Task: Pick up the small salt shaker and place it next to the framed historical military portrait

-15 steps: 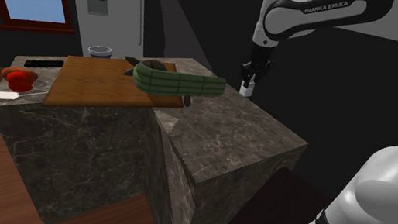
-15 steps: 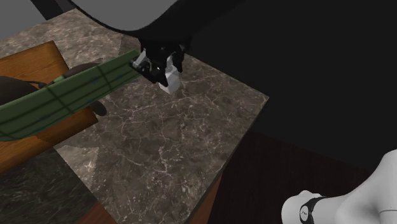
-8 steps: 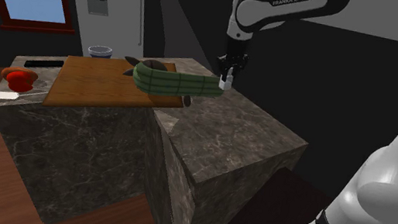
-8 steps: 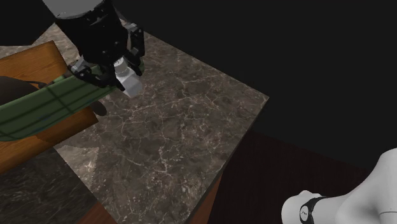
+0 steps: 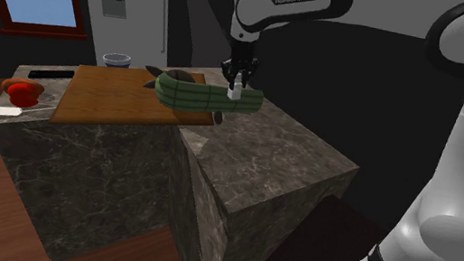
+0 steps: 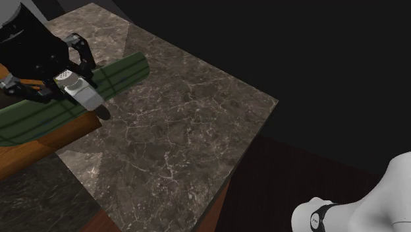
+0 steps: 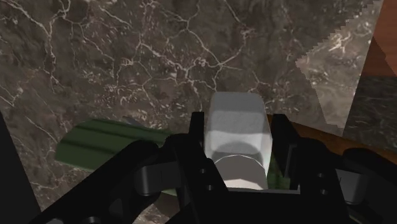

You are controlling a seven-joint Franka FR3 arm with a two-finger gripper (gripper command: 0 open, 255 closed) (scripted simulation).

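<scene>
My black gripper [image 5: 236, 86] is shut on a small pale grey salt shaker [image 5: 237, 90] and holds it in the air. It hangs just above a green roll with dark stripes [image 5: 198, 95] that lies across the edge of a wooden board [image 5: 111, 97]. In the second exterior view the shaker [image 6: 79, 90] is tilted in the gripper [image 6: 71, 83], over the roll [image 6: 125, 69]. In the wrist view the shaker [image 7: 236, 124] sits clasped between the two fingers of the gripper [image 7: 239, 137], with the roll [image 7: 102, 143] and the marble counter [image 7: 127, 57] below.
The dark marble counter [image 5: 282, 154] drops off to the floor on its near and right sides. On the counter at the shoulder view's left lie a red object [image 5: 19, 90] and a white one [image 5: 7, 111]. A grey bowl [image 5: 116, 60] stands behind the board, before a fridge [image 5: 123, 2].
The arm has swung to the shoulder view's left with the shaker, from above the counter's far right edge to over the green roll. The grip has stayed shut.
</scene>
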